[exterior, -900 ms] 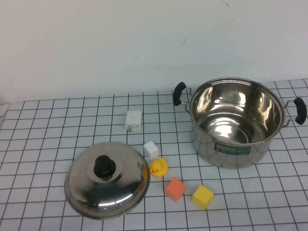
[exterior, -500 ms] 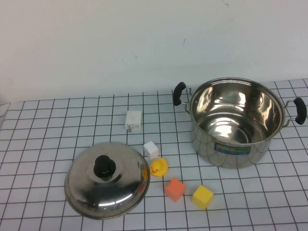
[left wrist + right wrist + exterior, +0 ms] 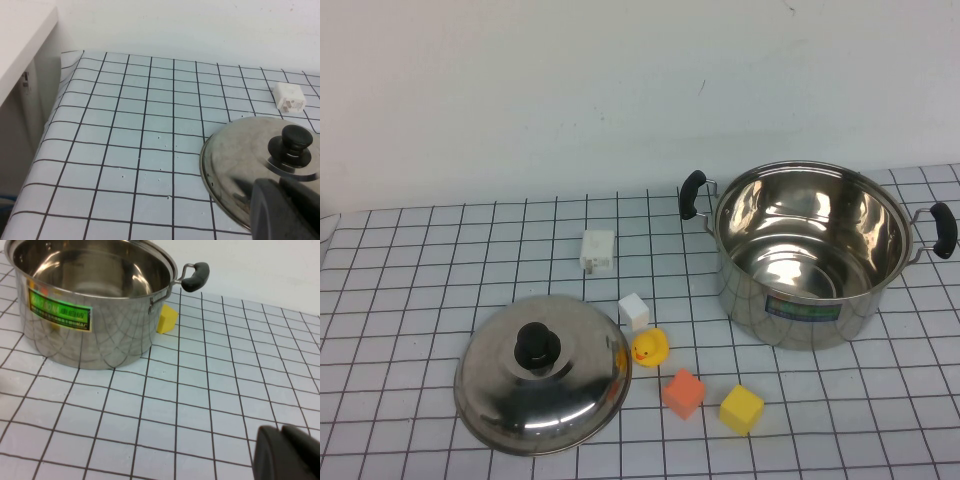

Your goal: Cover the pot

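Observation:
The pot [image 3: 750, 300] stands open and empty at the right of the table, black handles to its left and right; it also shows in the right wrist view [image 3: 95, 335]. The domed steel lid [image 3: 570, 400] with its black knob [image 3: 537, 343] lies on the table at the front left, apart from the pot. My left gripper [image 3: 279, 184] is shut and empty, just short of the lid [image 3: 240, 160]. My right gripper [image 3: 281, 430] is shut and empty over bare table, well away from the pot. Neither gripper shows in the high view.
Between lid and pot lie a white plug adaptor [image 3: 597, 250], a white cube [image 3: 634, 311], a yellow duck [image 3: 649, 347] touching the lid's edge, an orange cube [image 3: 683, 392] and a yellow cube [image 3: 741, 409]. A white ledge [image 3: 20, 40] stands beyond the table's left edge.

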Action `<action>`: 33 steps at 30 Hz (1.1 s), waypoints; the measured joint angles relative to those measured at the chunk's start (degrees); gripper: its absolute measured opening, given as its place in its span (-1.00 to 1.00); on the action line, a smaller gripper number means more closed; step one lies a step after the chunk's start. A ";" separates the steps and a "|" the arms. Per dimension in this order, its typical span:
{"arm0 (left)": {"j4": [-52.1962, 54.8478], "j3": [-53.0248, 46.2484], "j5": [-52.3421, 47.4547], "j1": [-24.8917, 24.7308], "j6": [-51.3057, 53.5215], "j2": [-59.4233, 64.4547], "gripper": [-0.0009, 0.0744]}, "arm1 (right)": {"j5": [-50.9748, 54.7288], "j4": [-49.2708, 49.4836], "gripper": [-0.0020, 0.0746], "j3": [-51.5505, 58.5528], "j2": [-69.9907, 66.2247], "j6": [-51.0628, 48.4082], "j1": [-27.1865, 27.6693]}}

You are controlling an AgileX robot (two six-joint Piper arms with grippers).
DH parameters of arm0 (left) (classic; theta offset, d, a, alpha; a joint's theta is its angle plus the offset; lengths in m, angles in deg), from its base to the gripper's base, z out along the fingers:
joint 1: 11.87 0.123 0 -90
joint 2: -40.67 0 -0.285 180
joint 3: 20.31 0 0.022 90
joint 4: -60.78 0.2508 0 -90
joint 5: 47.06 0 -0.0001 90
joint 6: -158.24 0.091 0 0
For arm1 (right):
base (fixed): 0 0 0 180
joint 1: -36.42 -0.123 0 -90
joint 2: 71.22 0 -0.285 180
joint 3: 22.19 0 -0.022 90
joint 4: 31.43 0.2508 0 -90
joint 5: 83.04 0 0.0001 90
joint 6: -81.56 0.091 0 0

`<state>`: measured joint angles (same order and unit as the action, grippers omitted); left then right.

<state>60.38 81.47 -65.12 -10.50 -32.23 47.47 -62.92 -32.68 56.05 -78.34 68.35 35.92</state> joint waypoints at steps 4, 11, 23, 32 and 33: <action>0.00 0.00 0.00 0.00 0.00 0.00 -0.98 | 0.00 0.00 -0.92 0.00 0.00 0.00 0.00; 0.00 0.00 0.00 0.00 0.00 0.00 -0.98 | 0.00 0.00 -0.92 0.00 0.00 0.00 0.00; 0.00 -0.11 14.53 0.00 0.11 0.00 -0.98 | 0.00 0.00 -0.92 0.00 0.00 0.00 0.00; 0.00 -0.11 43.43 0.00 0.11 0.00 -0.98 | 0.00 0.00 -0.92 0.00 0.00 0.00 0.00; 0.00 -0.11 45.23 0.00 0.11 0.00 -0.98 | 0.00 0.00 -0.92 0.00 0.00 0.00 0.00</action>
<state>60.38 81.36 -19.89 -10.50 -32.12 47.47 -62.92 -32.68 56.05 -78.34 68.35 35.92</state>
